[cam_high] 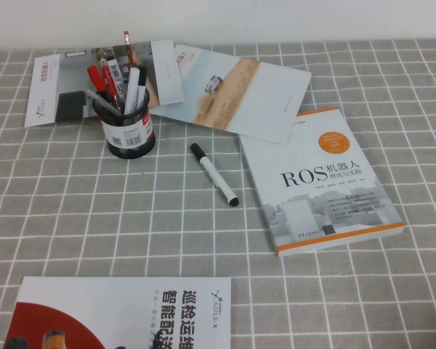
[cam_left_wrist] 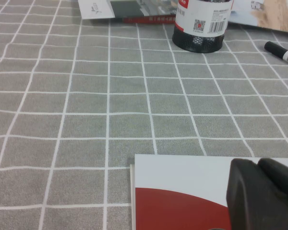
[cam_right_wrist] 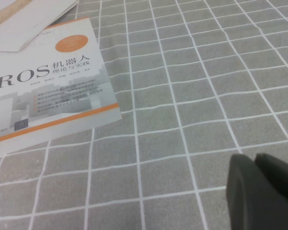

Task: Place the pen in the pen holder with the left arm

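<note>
The pen, a white marker with a black cap, lies flat on the grey checked cloth near the middle of the table. It is to the right of and nearer than the pen holder. The holder is a black mesh cup with a barcode label, and it holds several red pens and a white marker. In the left wrist view the holder and the pen's capped end show far ahead. My left gripper is shut and empty above a red and white booklet at the table's near left. My right gripper is shut and empty over bare cloth.
A white and orange ROS book lies to the right of the pen and also shows in the right wrist view. Leaflets lie fanned out behind the holder. The red and white booklet lies at the front left edge.
</note>
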Robot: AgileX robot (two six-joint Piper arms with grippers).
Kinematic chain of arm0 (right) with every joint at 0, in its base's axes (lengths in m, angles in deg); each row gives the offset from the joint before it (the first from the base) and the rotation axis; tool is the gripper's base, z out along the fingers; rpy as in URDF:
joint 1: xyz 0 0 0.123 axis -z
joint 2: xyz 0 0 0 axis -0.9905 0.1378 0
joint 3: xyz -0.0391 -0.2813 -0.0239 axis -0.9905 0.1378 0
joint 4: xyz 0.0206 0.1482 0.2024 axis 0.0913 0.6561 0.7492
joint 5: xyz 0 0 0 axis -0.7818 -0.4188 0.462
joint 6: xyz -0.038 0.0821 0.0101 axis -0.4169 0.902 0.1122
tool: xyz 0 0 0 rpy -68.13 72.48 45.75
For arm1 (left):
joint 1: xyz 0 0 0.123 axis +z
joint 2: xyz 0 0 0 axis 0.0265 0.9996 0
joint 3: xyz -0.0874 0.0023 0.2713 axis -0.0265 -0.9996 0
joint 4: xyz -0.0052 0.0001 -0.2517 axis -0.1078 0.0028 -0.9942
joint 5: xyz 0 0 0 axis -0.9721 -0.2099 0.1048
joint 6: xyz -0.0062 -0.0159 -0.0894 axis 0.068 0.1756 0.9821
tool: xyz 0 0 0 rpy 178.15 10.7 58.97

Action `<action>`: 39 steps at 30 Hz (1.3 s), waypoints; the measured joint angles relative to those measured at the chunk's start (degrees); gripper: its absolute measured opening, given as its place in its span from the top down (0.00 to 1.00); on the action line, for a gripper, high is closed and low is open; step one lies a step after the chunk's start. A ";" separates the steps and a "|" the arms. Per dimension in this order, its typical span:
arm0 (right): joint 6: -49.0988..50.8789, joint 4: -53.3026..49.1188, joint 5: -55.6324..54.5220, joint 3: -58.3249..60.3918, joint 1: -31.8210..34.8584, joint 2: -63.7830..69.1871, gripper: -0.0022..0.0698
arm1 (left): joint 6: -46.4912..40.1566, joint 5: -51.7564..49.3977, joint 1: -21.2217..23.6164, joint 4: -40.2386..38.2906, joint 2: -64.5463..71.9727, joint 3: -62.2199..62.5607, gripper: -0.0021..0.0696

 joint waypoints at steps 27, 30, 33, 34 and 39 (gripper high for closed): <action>0.00 0.00 0.00 0.00 0.00 0.00 0.99 | 0.00 0.00 0.00 0.71 0.00 0.00 0.98; 0.00 0.00 0.00 0.00 0.00 0.00 0.99 | 0.00 0.00 0.00 0.71 0.00 0.00 0.98; 0.00 0.00 0.00 0.00 0.00 0.00 0.99 | 0.00 0.00 0.00 0.71 0.00 0.00 0.98; 0.00 0.00 0.00 0.00 0.00 0.00 0.99 | 0.00 0.00 0.00 0.71 0.00 0.00 0.98; 0.00 0.00 0.00 0.00 0.00 0.00 0.99 | 0.81 2.40 0.00 -1.41 0.00 0.00 0.98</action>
